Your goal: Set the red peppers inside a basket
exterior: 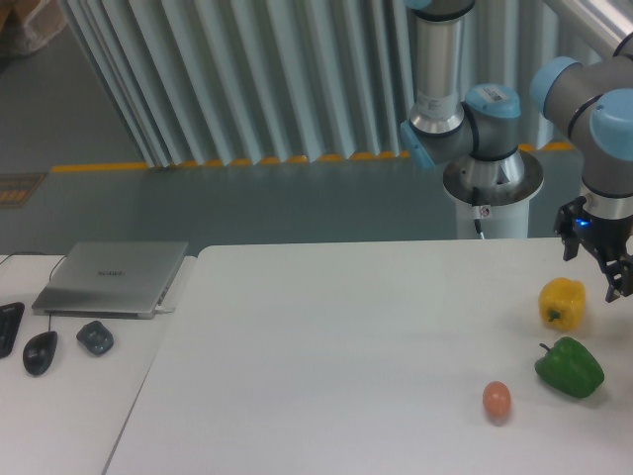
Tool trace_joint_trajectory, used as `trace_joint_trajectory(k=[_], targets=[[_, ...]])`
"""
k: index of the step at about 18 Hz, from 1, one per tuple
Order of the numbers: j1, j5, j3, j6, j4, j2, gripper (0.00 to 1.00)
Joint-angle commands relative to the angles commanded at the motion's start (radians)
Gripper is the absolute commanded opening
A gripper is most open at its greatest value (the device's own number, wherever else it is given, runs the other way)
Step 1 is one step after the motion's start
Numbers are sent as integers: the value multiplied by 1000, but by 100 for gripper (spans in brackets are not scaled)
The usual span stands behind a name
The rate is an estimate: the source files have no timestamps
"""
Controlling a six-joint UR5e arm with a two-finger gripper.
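The red peppers are out of view, and no basket shows either. My gripper (pixel 595 265) hangs at the far right of the table, just above and slightly right of a yellow pepper (pixel 562 302). Its two dark fingers are spread apart with nothing between them, so it is open. It touches none of the objects on the table.
A green pepper (pixel 570 367) lies in front of the yellow one, with a small orange egg-shaped thing (pixel 497 400) to its left. On the lower side table at left are a closed laptop (pixel 111 277), a black mouse (pixel 40 351) and a small grey object (pixel 95 337). The arm's base (pixel 492 188) stands behind the table.
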Motion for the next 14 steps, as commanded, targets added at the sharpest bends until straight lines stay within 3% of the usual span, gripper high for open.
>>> trace_joint_trajectory(k=[5, 14], targets=[[-35, -5, -1, 8, -2, 28, 100], [-103, 2, -3, -8, 8, 20, 100]])
